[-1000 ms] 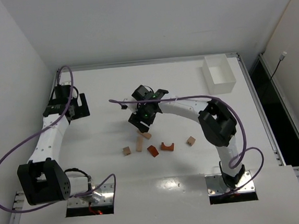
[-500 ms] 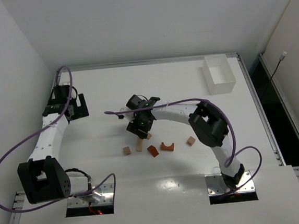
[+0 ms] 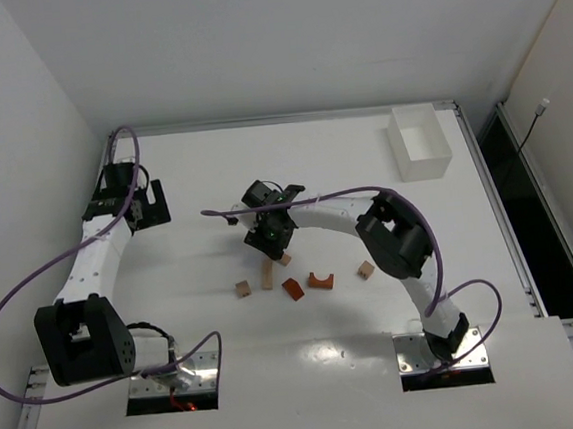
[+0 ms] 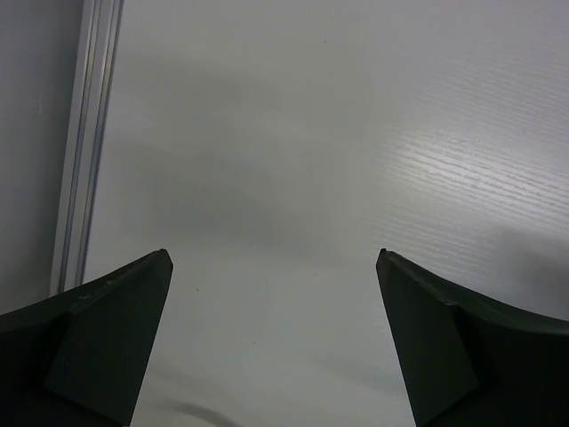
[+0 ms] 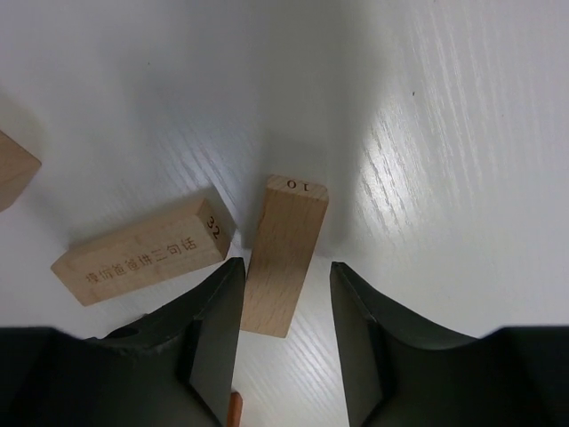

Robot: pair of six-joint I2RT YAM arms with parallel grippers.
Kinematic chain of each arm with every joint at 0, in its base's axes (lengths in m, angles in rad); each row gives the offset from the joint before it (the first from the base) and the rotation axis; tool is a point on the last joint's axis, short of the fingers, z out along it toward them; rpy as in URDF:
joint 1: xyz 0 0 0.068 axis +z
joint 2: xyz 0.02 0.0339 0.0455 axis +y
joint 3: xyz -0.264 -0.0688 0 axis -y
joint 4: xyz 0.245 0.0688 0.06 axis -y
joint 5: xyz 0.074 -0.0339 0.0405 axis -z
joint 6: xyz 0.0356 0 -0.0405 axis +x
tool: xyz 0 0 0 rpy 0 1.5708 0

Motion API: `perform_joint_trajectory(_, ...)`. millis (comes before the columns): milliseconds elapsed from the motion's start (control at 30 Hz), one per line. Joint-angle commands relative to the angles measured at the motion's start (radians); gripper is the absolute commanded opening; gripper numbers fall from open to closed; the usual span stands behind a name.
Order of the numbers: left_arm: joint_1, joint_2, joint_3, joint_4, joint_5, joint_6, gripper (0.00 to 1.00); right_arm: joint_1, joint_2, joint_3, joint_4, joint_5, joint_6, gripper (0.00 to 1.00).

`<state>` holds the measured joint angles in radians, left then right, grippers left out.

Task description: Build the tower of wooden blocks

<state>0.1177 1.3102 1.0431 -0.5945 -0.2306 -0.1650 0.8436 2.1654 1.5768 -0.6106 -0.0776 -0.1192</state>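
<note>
The wood blocks lie loose on the white table. In the top view there are a tan cube (image 3: 242,289), a tan bar (image 3: 268,273), an orange wedge (image 3: 292,289), an orange arch (image 3: 319,281) and another tan cube (image 3: 367,269). My right gripper (image 3: 272,238) hangs low over the tan bars. In the right wrist view it (image 5: 286,264) is open astride a tan bar marked 10 (image 5: 284,253), which lies against the left finger with a gap on the right. A bar marked 32 (image 5: 142,252) lies beside it. My left gripper (image 3: 150,204) is far left, open and empty (image 4: 272,255).
A white rectangular tray (image 3: 420,141) stands at the back right. The table's metal rail (image 4: 84,151) runs along the left edge, close to the left gripper. A tan cube's corner (image 5: 13,169) shows at the left edge of the right wrist view.
My right gripper has moved down towards the blocks, so that its jaws now stand around a tan bar. The left arm has barely moved.
</note>
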Motion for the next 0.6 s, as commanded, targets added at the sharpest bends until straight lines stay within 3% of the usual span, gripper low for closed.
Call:
perform_joint_trajectory(0, 0.011, 0.023, 0.018, 0.022, -0.006, 0.004, 1.00, -0.006, 0.008, -0.014, 0.014, 0.013, -0.003, 0.39)
perform_joint_trajectory(233, 0.020, 0.043, 0.027, 0.032, -0.006, 0.004, 1.00, 0.014, 0.017, -0.055, 0.005, 0.068, -0.013, 0.37)
perform_joint_trajectory(267, 0.020, 0.043, 0.028, 0.041, -0.006, 0.004, 1.00, 0.014, 0.017, -0.066, 0.005, 0.078, -0.004, 0.33)
perform_joint_trajectory(333, 0.020, 0.043, 0.028, 0.041, -0.006, 0.004, 1.00, 0.014, 0.017, -0.066, 0.005, 0.096, 0.007, 0.03)
perform_joint_trajectory(567, 0.020, 0.052, 0.037, 0.050, -0.030, 0.004, 1.00, -0.009, -0.024, 0.098, -0.035, 0.202, 0.110, 0.00)
